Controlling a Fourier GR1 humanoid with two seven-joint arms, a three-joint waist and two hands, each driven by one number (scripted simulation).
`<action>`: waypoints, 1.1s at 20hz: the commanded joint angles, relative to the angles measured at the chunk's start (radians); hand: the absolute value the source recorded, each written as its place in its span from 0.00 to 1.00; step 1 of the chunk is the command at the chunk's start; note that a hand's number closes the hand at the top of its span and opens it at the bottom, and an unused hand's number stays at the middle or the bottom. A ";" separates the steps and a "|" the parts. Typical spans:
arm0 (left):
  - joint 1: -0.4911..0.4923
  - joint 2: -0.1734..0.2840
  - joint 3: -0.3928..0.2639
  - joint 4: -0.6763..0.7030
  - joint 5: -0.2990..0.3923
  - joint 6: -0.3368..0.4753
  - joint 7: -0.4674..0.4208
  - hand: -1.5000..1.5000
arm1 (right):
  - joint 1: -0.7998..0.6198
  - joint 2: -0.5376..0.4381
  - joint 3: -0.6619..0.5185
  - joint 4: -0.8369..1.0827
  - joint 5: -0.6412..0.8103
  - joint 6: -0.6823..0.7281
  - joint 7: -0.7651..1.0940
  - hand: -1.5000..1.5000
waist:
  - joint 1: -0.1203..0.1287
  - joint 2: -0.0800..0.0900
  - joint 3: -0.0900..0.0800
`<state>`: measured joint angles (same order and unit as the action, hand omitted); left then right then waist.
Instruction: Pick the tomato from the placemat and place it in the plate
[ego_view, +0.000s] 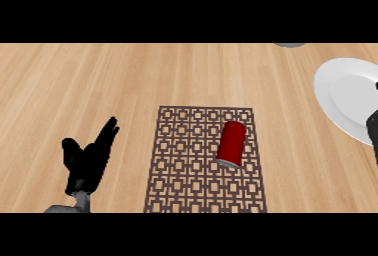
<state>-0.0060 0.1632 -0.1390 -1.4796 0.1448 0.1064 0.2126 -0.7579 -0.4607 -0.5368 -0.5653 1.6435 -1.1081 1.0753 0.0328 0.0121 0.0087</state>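
A red, cylinder-shaped object (232, 143) with a grey end lies on its side on the right half of a brown patterned placemat (184, 165); it looks more like a can than a tomato. A white plate (343, 92) sits at the right edge of the head view, cut off by the frame. My left hand (87, 161) rests open, fingers up, on the wood left of the placemat and apart from the red object. Only a dark sliver of my right hand (373, 131) shows at the right edge, over the plate's lower rim.
The wooden counter (111, 80) stretches bare behind and left of the placemat. A small grey object (290, 45) peeks in at the top edge, right of centre.
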 joint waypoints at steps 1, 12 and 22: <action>0.034 0.017 0.018 0.018 0.032 -0.044 -0.002 0.50 | 0.040 -0.055 -0.051 0.071 -0.105 -0.169 -0.034 1.00 | -0.006 0.000 -0.006; -0.003 -0.032 -0.004 0.035 0.005 -0.004 0.025 0.50 | 0.008 -0.039 -0.179 0.182 -0.558 0.051 -0.427 0.00 | -0.005 0.006 0.002; 0.021 -0.013 0.024 0.037 0.021 -0.036 -0.004 0.50 | 0.076 0.030 -0.235 -0.061 -0.915 -0.103 -0.805 0.00 | -0.009 0.002 0.000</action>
<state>0.0011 0.1570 -0.1187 -1.4729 0.1502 0.0845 0.2035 -0.7217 -0.4640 -0.7431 -0.5536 0.8727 -1.1515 0.3937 0.0264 0.0088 0.0140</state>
